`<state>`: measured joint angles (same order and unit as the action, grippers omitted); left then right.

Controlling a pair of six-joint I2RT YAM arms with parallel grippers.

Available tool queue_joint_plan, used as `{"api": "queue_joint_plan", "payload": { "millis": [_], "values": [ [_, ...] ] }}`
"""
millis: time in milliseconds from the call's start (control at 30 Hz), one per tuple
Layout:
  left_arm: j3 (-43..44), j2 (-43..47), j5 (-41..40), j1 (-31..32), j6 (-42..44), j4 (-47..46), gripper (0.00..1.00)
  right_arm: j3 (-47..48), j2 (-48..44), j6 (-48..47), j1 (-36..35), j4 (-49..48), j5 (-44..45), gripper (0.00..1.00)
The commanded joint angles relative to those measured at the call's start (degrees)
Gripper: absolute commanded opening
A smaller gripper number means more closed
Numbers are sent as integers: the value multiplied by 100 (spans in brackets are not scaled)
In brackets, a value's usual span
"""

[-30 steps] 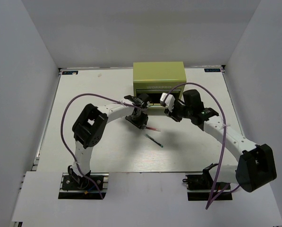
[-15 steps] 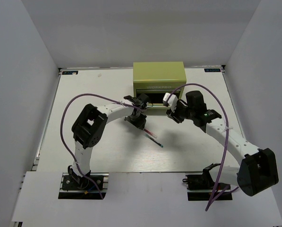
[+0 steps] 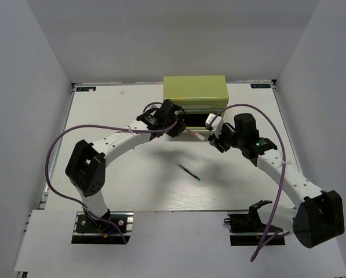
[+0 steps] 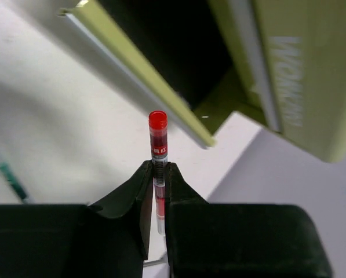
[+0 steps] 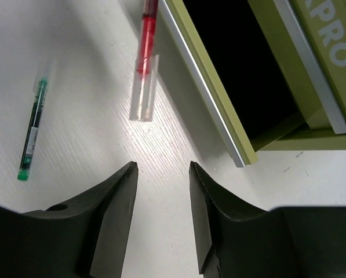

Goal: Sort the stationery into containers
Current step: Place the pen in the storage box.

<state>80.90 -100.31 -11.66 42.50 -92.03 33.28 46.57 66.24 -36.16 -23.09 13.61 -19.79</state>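
Left pincer: closed on the red-and-white pen, which is gripped low on the barrel with the red cap pointing ahead.
Pen's place: held off the table, in front of the tool chest at the middle of the far edge.
Deciding relation: the open drawer lies just beyond the cap. The pen's long axis is set across the drawer's front rim, not along it.
Right pincer: half spread, nothing held, beside the same drawer.
Left wrist view: the cap is seen just short of the rim, probably not over the cavity.
Right wrist view: the pen's clear tail is shown, and a dark pen lying near the table's middle.
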Motion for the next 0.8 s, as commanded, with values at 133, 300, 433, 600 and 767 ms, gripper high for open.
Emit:
{"api": "queue_joint_plan", "payload": {
  "millis": [133,300,433,600,767],
  "values": [
    [-75,30,-231,13,-710,-1015,0,-51,-322,109,182,-183,98,47],
    [311,-427,-503,-40,-1193,-1244,0,-130,-480,127,279,-209,142,47],
    [417,-735,-679,13,-1528,-1525,0,-235,-612,101,393,-253,142,47],
    [417,-1025,-820,13,-1696,-2060,0,-306,-709,109,472,-218,125,47],
    [610,-1201,-943,13,-1696,-2141,5,-359,-717,101,551,-236,81,47]
  ]
}}
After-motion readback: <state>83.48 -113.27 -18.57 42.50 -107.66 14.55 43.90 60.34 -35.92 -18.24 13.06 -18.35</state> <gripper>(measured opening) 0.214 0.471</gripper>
